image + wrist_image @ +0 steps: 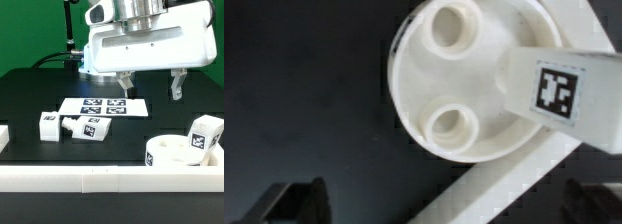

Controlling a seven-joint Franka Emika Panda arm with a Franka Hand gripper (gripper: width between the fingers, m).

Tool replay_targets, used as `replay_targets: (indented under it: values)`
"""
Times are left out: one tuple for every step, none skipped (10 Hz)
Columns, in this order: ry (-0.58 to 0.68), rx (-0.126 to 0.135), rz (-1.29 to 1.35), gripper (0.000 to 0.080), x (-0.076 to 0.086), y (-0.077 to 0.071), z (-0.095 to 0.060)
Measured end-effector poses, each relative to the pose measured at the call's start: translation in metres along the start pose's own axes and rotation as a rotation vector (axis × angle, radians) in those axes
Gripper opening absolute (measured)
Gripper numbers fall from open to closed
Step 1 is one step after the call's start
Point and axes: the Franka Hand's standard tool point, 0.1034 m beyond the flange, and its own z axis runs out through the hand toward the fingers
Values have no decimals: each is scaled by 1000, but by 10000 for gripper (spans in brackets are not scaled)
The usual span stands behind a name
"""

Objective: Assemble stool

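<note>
From my end, the claw (pixel 151 88) hangs above the tabletop (pixel 30 95) w/ its two fingers (pixel 125 82) spread wide apart and nothing between them. In the exterior view it sits over the nearer part of the work area, in front of the marker board (pixel 103 105) and a bit toward that view's right. It touches nothing.

The seat (pixel 170 153) lies flat at the exterior view's right, near the front, right up against the front rail (pixel 100 178). The third leg (pixel 205 135) stands at the seat's far-right side, tag facing the camera. I can't tell from here whether it's in a socket or just leaning on the rim.

Wrist view: seat (pixel 446 85) fills most of the pic, w/ two round sockets showing, both open. The third leg (pixel 562 90) overlaps the disc's edge, tag visible. The front rail (pixel 509 190) runs diagonally by the seat's edge. The dark fingertips (pixel 295 200) show at the two lower corners, well apart, w/ only rail and black tabletop in the gap. Claw midpoint approx here (pixel 446 205).

The other 2 legs lie on the tabletop at the exterior view's left, in front of the marker board: outer leg (pixel 50 124) and inner leg (pixel 88 128), close together, tags partly showing. Can't tell if they touch. Both are well apart from the seat.
</note>
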Motion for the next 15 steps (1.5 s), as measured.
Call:
replay_targets:
  values:
    - [0, -1, -108, 649, 1, 1, 0]
    - [1, -27, -295, 649, 1, 6, 3]
    - [11, -59, -502, 649, 3, 8, 5]
    - [10, -89, -660, 649, 2, 9, 6]
    - [5, -92, -856, 649, 9, 17, 3]
    - [2, -102, -932, 649, 14, 22, 3]
    - [-5, -112, -1040, 649, 14, 23, 3]
    - [-11, -117, -1141, 649, 15, 23, 3]
    - [-17, -123, -1233, 649, 15, 25, 3]
    - [-10, -138, -1398, 649, 20, 29, 3]
    - [9, -158, -1533, 649, 23, 40, 5]
    - [-10, -169, -1616, 649, 21, 54, 8]
    - [-10, -195, -1750, 649, 20, 66, 11]
    - [-27, -204, -1820, 649, 14, 78, 15]
    - [-53, -208, -1891, 649, 11, 85, 18]
